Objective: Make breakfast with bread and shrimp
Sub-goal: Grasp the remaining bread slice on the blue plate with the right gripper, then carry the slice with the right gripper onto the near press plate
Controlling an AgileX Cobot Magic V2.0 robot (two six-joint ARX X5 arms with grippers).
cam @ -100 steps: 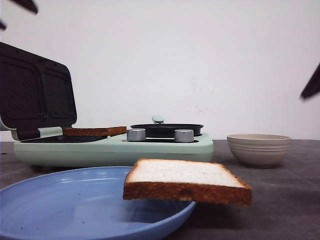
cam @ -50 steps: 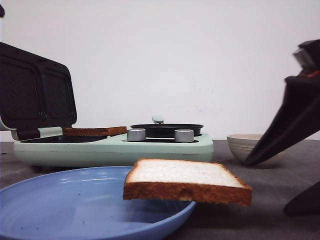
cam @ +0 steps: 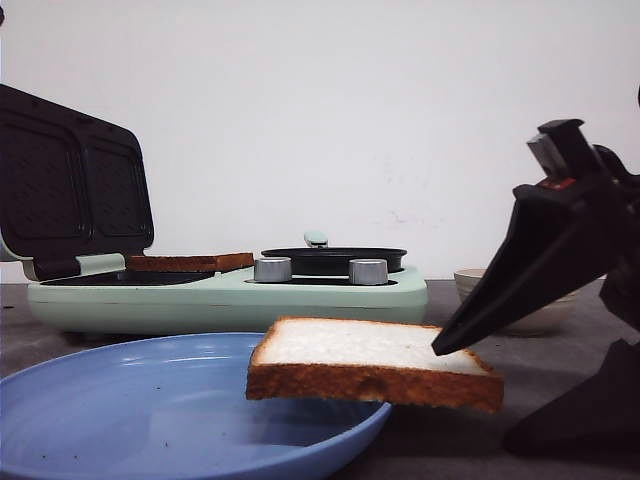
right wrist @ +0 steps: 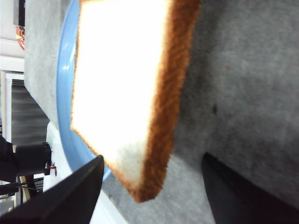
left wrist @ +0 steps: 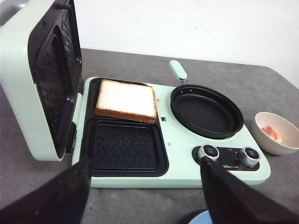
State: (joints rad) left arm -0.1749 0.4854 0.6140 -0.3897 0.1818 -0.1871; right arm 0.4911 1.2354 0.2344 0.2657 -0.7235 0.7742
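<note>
One slice of bread (cam: 370,360) rests tilted on the right rim of the blue plate (cam: 120,400), overhanging the table. My right gripper (cam: 475,400) is open at its right end; in the right wrist view a corner of that bread (right wrist: 121,70) lies between the fingers of the right gripper (right wrist: 152,161), untouched. A second slice of bread (left wrist: 126,99) lies in the far tray of the sandwich maker (left wrist: 182,140). My left gripper (left wrist: 145,161) hangs open above the maker's front edge, holding nothing. Shrimp (left wrist: 273,133) sit in a beige bowl (left wrist: 275,144).
The mint-green sandwich maker (cam: 230,295) stands across the back with its lid (cam: 70,190) raised at the left. A black pan (cam: 333,258) sits on its right half, with two knobs in front. The bowl (cam: 470,282) is partly hidden behind my right gripper.
My right gripper has come in from the right and dropped down-left, its open fingers now at the end of the slice on the plate. The bread has not moved.
</note>
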